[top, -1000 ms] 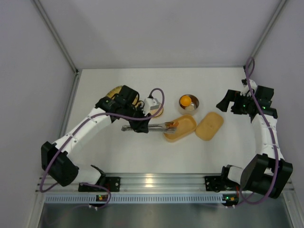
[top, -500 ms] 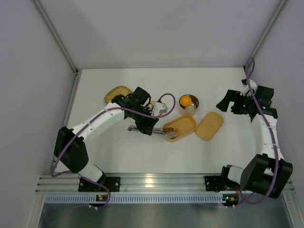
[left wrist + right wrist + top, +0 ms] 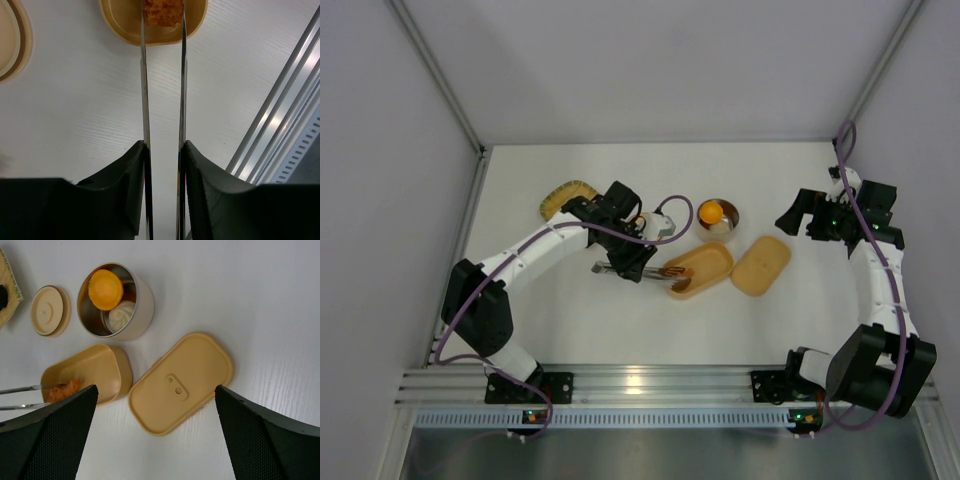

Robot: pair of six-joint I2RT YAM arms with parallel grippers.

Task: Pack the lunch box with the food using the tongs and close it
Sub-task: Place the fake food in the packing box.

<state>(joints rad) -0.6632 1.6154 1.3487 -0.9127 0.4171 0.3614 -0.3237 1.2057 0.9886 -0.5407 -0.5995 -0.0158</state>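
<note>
While food (image 3: 162, 11) is gripped by tongs (image 3: 144, 90) inside box (image 3: 150, 39), tongs pinched in left claw (image 3: 163, 147), squeeze best eased gently, tips low; right claw (image 3: 798, 212) spread wide, idle near lid (image 3: 180, 382).

Tan-orange lunch box (image 3: 122, 375), matching lid (image 3: 181, 382) beside it; silver tongs (image 3: 144, 100), orange crumbed food piece (image 3: 162, 11), white desk (image 3: 75, 110), black fingers (image 3: 125, 200).
</note>
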